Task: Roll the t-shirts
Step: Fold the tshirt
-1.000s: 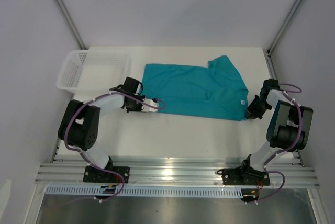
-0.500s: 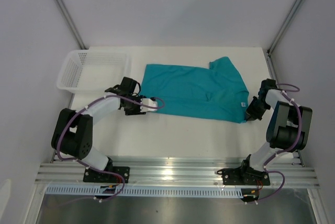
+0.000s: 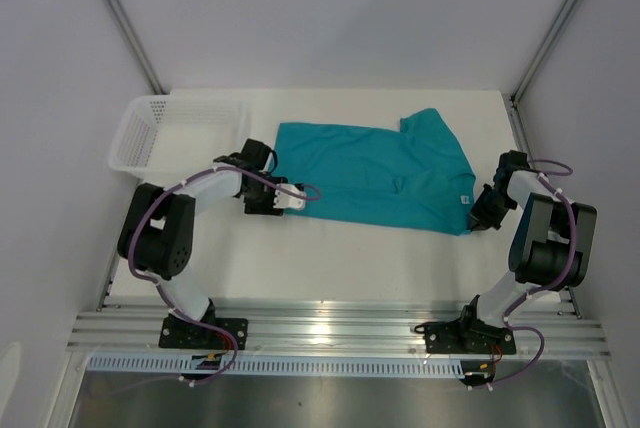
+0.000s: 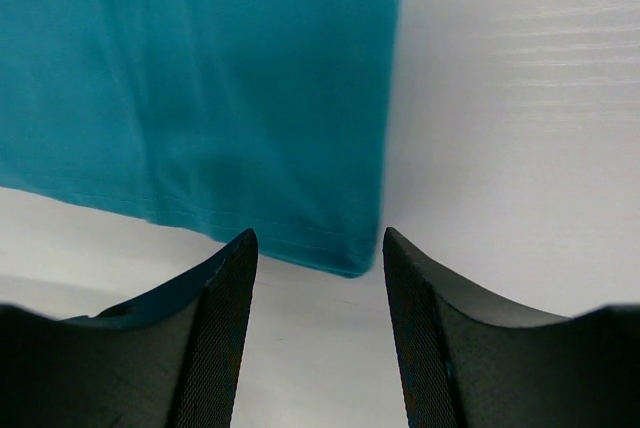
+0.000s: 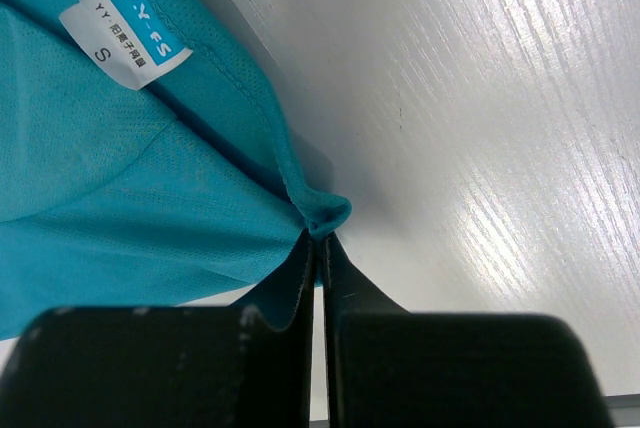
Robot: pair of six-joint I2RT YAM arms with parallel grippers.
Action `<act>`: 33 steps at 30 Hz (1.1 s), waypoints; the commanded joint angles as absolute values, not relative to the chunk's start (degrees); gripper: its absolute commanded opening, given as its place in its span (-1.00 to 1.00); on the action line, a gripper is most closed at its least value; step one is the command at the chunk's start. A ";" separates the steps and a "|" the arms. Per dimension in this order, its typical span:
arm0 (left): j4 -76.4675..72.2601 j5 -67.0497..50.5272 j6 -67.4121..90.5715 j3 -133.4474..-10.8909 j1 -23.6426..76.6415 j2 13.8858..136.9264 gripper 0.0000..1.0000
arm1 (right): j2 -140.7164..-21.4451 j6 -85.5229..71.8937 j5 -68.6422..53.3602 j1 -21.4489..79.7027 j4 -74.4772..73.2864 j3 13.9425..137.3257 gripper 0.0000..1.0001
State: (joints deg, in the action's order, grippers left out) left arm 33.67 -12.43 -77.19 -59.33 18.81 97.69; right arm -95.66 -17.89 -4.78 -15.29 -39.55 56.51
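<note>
The teal t-shirt [image 3: 375, 173] lies spread flat across the middle of the table, its white neck label [image 5: 125, 33] near the right end. My left gripper [image 3: 288, 200] sits at the shirt's near-left corner. In the left wrist view this gripper [image 4: 318, 248] is open and the shirt's corner [image 4: 345, 258] lies on the table just beyond the fingertips, with nothing between them. My right gripper [image 3: 478, 216] is at the shirt's near-right corner. In the right wrist view it [image 5: 320, 240] is shut on a small fold of the shirt's hem [image 5: 325, 213].
A white mesh basket [image 3: 135, 138] stands at the back left, close behind the left arm. Grey walls and frame posts [image 3: 120, 18] close in the table on both sides. White tabletop [image 3: 350, 258] runs between the shirt and the arm bases.
My left gripper has opened and let go of the shirt's near-left corner, which now lies on the table. The left arm's elbow has shifted. The right gripper stays shut in place.
</note>
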 commanded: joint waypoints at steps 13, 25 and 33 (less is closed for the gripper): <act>56.85 -20.39 -90.08 -73.48 16.17 103.97 0.15 | -93.25 -16.70 -4.39 -15.73 -39.99 58.18 -1.00; 49.58 -13.63 -88.51 -72.25 16.00 108.19 0.11 | -93.08 -16.70 -4.83 -15.91 -39.73 58.71 -1.00; 46.41 -13.18 -88.16 -69.70 16.00 108.81 -0.26 | -93.34 -16.70 -4.66 -16.17 -39.81 59.06 -1.00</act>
State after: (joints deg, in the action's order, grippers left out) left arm 47.99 -13.37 -87.07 -71.75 16.21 108.12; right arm -94.78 -17.30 -4.97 -15.64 -39.59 56.90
